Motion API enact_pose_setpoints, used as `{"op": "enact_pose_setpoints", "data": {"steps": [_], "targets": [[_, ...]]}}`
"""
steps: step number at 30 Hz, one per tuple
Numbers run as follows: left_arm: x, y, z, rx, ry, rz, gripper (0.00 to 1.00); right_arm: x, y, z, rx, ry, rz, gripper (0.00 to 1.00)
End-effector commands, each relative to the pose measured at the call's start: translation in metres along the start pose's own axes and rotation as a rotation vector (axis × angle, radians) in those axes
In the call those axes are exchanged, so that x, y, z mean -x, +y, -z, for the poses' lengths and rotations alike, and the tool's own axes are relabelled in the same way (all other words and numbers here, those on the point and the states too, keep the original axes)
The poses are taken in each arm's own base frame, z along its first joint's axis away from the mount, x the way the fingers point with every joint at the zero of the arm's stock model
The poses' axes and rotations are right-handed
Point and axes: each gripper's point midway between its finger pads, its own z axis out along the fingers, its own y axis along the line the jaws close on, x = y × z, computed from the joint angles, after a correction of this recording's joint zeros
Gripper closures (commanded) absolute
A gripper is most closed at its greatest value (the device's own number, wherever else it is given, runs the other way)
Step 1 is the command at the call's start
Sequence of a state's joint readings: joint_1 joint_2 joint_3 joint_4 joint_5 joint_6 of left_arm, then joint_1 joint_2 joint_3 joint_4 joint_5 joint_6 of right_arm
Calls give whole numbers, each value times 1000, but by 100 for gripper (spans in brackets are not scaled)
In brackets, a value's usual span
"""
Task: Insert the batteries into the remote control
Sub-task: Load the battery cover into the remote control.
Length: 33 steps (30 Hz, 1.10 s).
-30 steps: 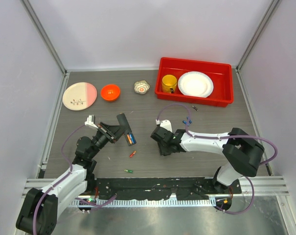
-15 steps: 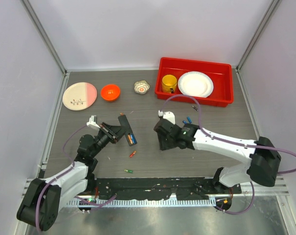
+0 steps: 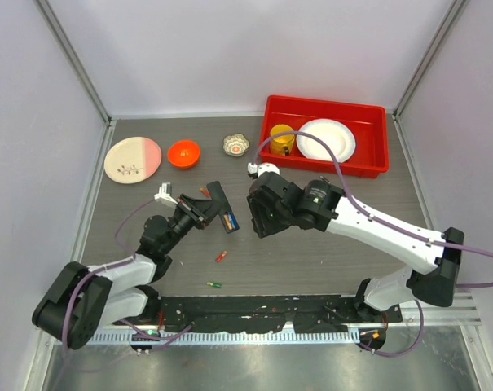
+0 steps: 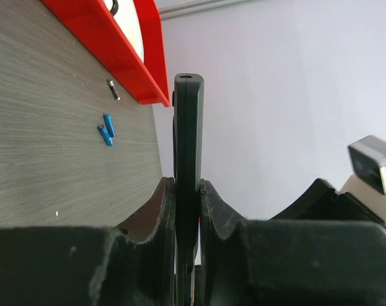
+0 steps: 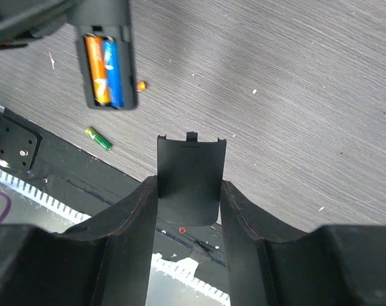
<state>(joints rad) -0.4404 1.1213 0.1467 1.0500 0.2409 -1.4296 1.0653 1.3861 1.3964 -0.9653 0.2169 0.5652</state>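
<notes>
Right wrist view: the right gripper [image 5: 188, 186] pinches the small black lid [image 5: 190, 169], and the left gripper [image 4: 187, 186] squeezes the remote control [image 4: 188, 127] up off the table [image 5: 307, 95] with two batteries [image 5: 106, 71] showing in it, likely so the lid can go on.

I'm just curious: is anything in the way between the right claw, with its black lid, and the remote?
Nothing visible is. The right claw grips the lid, and only open space separates it from the remote control in the left claw.
</notes>
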Motion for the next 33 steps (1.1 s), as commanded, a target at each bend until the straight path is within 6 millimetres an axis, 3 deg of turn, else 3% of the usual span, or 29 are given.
{"op": "enact_pose_setpoints", "data": {"steps": [1, 4, 10, 17, 33], "targets": [[0, -40, -13, -154, -40, -52, 100, 4, 9, 10, 15, 65, 106, 99], [-8, -41, -20, -167, -20, -45, 100, 6, 19, 9, 32, 78, 138, 99], [-16, -41, -29, -181, -3, -32, 100, 3, 18, -2, -2, 114, 174, 99], [-21, -43, -32, -189, 3, -41, 100, 17, 20, -9, -31, 61, 154, 99], [-32, -25, -37, -111, 17, 7, 100, 22, 23, -34, -60, 41, 164, 99]]}}
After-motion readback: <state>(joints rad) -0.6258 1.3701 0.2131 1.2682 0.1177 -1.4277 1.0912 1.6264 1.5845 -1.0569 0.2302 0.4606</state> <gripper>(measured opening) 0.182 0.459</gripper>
